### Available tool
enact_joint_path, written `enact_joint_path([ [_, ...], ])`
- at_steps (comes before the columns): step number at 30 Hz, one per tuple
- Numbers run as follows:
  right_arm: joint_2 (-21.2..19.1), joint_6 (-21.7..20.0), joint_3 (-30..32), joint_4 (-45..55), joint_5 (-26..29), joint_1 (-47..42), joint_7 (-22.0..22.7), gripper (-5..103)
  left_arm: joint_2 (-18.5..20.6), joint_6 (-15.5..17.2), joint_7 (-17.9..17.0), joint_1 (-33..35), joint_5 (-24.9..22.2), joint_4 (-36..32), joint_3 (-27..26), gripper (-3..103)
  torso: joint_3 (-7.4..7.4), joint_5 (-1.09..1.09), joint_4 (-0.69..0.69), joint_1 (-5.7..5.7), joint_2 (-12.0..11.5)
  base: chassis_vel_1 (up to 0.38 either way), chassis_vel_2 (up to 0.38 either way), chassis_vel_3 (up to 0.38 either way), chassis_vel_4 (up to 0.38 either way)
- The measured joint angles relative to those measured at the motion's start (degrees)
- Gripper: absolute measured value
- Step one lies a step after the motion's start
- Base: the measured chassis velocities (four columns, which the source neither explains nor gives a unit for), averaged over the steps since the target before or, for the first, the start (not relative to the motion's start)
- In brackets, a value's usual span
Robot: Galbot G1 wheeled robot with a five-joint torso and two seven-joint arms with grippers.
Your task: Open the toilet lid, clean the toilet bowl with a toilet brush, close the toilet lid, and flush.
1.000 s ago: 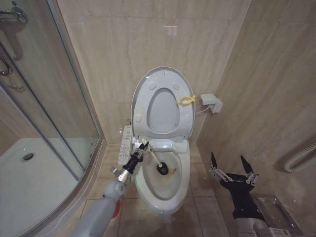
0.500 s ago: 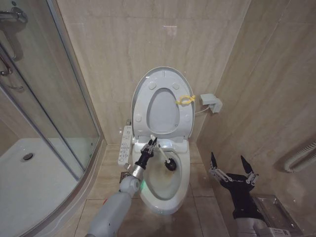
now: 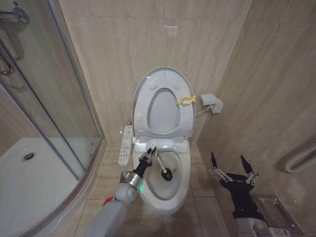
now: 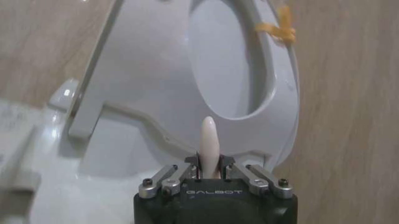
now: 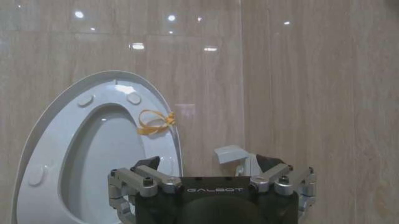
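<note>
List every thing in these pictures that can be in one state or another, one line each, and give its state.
Toilet lid: raised, upright against the wall.
Seat ring: raised against the lid.
Toilet bowl: uncovered, stained inside.
Toilet brush: held, head down in the bowl.
Left gripper: shut on the brush handle.
Right gripper: open, empty, beside the toilet.
</note>
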Motion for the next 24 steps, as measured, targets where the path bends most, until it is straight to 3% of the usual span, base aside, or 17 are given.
enact_joint_path([
  [5, 0.0, 0.0, 0.0, 0.0, 0.0, 0.0, 0.0, 100, -0.6, -0.1, -4.7, 0.4, 3.2, -0.9, -0.2, 20, 0.01, 0.0, 0.01, 0.0, 0.0, 0.0, 0.0, 0.0, 0.0],
  [8, 0.0, 0.0, 0.0, 0.0, 0.0, 0.0, 0.0, 100, -1.4, 1.3, -7.6, 0.9, 1.6, -1.5, 0.1, 20, 0.01, 0.0, 0.01, 0.0, 0.0, 0.0, 0.0, 0.0, 0.0],
  [10, 0.0, 0.0, 0.0, 0.0, 0.0, 0.0, 0.0, 100, -2.9, 1.5, -9.6, 0.8, -4.2, -1.7, 0.3, 20, 0.0, 0.02, 0.04, 0.0, 0.0, 0.0, 0.0, 0.0, 0.0],
  [12, 0.0, 0.0, 0.0, 0.0, 0.0, 0.0, 0.0, 100, -5.2, -0.4, -10.7, -0.1, -9.6, -0.7, 0.3, 20, 0.01, 0.01, 0.02, 0.01, 0.0, 0.0, 0.0, 0.0, 0.0],
  [17, 0.0, 0.0, 0.0, 0.0, 0.0, 0.0, 0.0, 100, -9.0, -4.8, -10.6, -2.9, -11.4, 3.1, -1.1, 20, 0.01, 0.02, -0.01, 0.01, 0.0, 0.0, 0.0, 0.0, 0.0],
  [24, 0.0, 0.0, 0.0, 0.0, 0.0, 0.0, 0.0, 100, -9.4, -3.7, -10.9, -2.0, -9.0, 4.8, -0.6, 20, 0.0, 0.0, 0.0, 0.0, 0.0, 0.0, 0.0, 0.0, 0.0],
])
